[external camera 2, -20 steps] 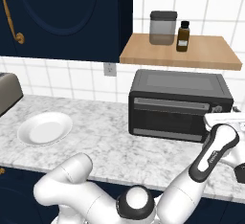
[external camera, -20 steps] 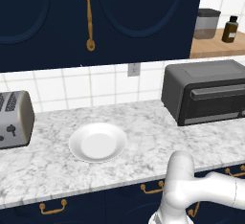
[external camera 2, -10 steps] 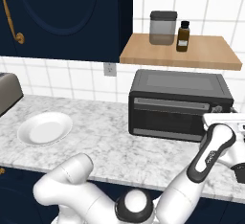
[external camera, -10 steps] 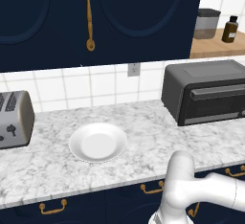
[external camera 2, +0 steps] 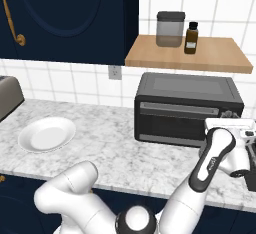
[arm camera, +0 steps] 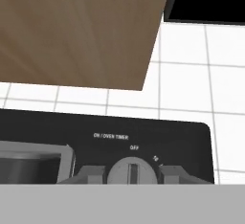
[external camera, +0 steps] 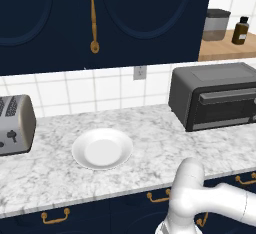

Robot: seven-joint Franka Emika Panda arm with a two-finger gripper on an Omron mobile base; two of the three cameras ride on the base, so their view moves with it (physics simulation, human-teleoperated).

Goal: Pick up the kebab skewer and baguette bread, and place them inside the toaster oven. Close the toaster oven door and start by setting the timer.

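The toaster oven (external camera: 215,95) (external camera 2: 185,108) stands on the counter's right with the toaster oven door (external camera: 225,105) (external camera 2: 175,123) closed. My gripper (external camera 2: 229,120) is at the oven's right end. In the hand view my gripper (arm camera: 133,175) is shut on the round timer knob (arm camera: 132,172), one fingertip pressed to each side, and the knob's pointer sits at the off mark. The oven's dark control panel (arm camera: 182,141) spreads around the knob. The kebab skewer and baguette bread are out of view.
A bare white plate (external camera: 102,148) (external camera 2: 47,134) lies mid-counter, with a silver toaster (external camera: 15,125) (external camera 2: 7,98) at the left end. A wooden shelf (external camera 2: 190,53) (arm camera: 81,31) above the oven carries a jar (external camera 2: 170,28) and a brown bottle (external camera 2: 190,38).
The fingers have closed in from wide open onto the timer knob. In the right base view the hand has shifted slightly at the oven's right end. Nothing else moved.
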